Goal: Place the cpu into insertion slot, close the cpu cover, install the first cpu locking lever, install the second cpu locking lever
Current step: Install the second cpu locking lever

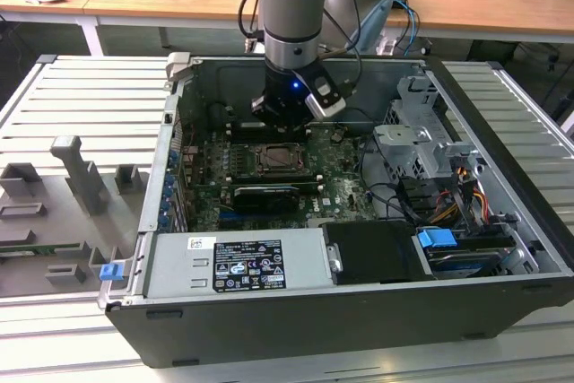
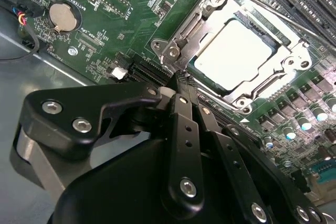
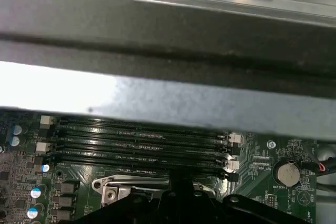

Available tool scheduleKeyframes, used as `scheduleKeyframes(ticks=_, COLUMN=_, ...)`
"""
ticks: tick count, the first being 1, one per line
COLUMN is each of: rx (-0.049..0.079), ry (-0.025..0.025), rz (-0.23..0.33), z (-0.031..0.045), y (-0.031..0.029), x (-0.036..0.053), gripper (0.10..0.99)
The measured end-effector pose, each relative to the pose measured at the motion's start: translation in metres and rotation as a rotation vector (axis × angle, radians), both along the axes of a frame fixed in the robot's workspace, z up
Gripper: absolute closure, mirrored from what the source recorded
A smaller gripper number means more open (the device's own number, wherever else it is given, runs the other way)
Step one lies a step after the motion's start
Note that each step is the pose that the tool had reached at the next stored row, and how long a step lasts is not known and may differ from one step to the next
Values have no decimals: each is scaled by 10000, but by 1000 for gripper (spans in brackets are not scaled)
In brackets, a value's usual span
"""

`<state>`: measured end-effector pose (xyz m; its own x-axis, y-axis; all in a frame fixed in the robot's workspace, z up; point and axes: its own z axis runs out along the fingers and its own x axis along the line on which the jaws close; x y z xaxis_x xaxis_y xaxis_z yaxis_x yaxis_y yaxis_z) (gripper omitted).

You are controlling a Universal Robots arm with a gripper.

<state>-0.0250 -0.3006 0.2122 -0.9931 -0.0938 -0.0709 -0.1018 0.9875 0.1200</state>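
Tool [image 2: 181, 80]: black linkage fingers [image 2: 185, 124] drawn together to a single tip in the second wrist view, no gap between them, nothing held. The tip stands just beside the corner of the insertion slot [image 2: 239, 51], close to the silver frame; contact cannot be judged. In the exterior view the tool [image 1: 282, 118] hangs from the arm inside the open computer case [image 1: 502, 248], at the far edge of the socket.

Cpu [image 2: 233, 53]: pale, flat square, lying face-up and level in the insertion slot, its edges parallel with the socket rim. Being square, it has no long axis to report.

Cpu cover [image 2: 210, 17]: silver frame plate, down flat around the cpu, whose face shows through the cut-out window. Whether the thin wire levers along its sides are latched cannot be told.

Green circuit board [image 2: 131, 19]: carries the socket; a round coin cell [image 2: 62, 15] sits well apart from it. Board lettering too small to make out.

Memory slots [image 3: 136, 140]: long, black, parallel rows just beyond the socket in the first wrist view, with the case's grey wall [image 3: 168, 40] behind.

Power supply [image 1: 238, 262]: nearest the exterior camera, bearing a black-and-white label, print illegible.

Worktop [image 1: 81, 96]: grey slatted surface under the case, with grey fixtures [image 1: 76, 172] at the exterior view's left.
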Motion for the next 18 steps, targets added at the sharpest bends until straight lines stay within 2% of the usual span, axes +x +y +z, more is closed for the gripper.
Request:
scheduleKeyframes(ticks=8, rx=-1, ry=1, rz=1, z=0, y=-60, x=0, gripper=980)
scheduleKeyframes(ticks=14, rx=0, ry=1, rz=0, z=0, y=-147, x=0, gripper=980)
scheduleKeyframes(ticks=18, rx=1, ry=0, rz=1, z=0, y=-181, x=0, gripper=980)
